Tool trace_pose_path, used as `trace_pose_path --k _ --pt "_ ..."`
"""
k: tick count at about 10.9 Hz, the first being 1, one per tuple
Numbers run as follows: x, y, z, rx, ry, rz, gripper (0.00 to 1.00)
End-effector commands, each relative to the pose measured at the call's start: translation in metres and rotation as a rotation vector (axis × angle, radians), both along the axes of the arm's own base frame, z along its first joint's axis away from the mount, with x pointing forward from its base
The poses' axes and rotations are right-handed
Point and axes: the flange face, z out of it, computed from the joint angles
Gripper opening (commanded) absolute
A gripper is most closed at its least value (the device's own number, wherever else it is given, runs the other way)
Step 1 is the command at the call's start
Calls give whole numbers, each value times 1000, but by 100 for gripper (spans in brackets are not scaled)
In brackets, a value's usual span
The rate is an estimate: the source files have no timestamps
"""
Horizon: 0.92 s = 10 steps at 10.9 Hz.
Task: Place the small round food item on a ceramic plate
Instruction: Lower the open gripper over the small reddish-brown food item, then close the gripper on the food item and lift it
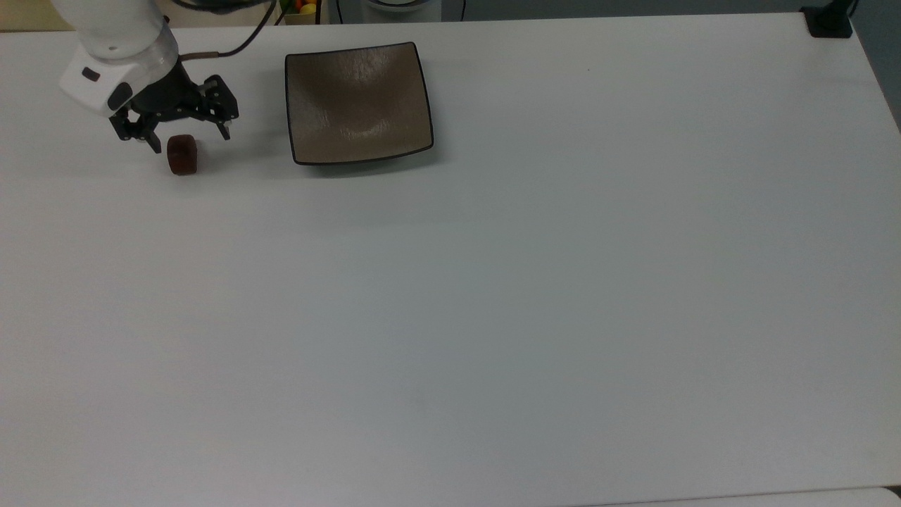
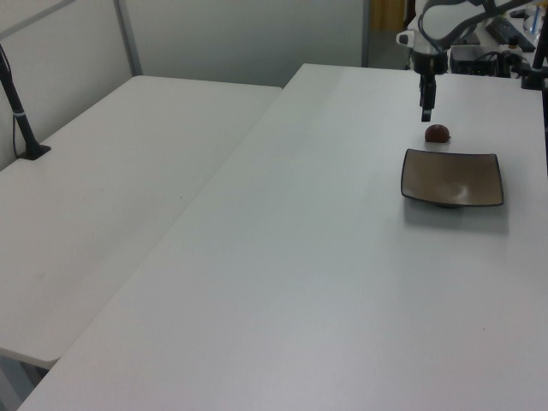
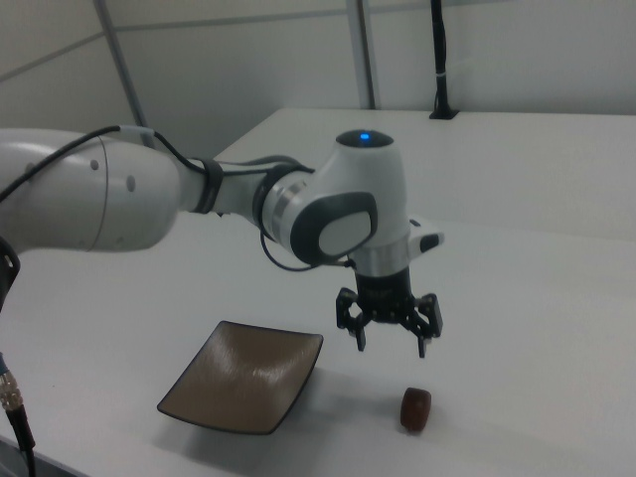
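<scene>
Approach step: the spread gripper [image 1: 188,141] hovers above the small round food item [image 1: 182,155] near the table [image 1: 493,282] corner, beside the ceramic plate [image 1: 358,103]; descent and closure likely follow.

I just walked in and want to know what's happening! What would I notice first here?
The big white robot arm, with its black gripper open, hovering just above a small reddish-brown food chunk on the white table. Beside the chunk, apart from it, sits a square brown ceramic plate holding nothing.
</scene>
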Motion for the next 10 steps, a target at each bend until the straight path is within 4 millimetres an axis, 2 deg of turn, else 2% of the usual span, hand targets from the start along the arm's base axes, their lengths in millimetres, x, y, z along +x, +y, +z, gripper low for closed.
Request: trace_pose_path --k 1,3,9,10 --pt "-10 -7 -40 -42 -33 -29 100" --pt "-14 -11 -59 -85 -1 3 100" --pt "-23 -25 -82 -108 -5 -18 100" --pt "-25 -27 -83 -105 0 -20 97"
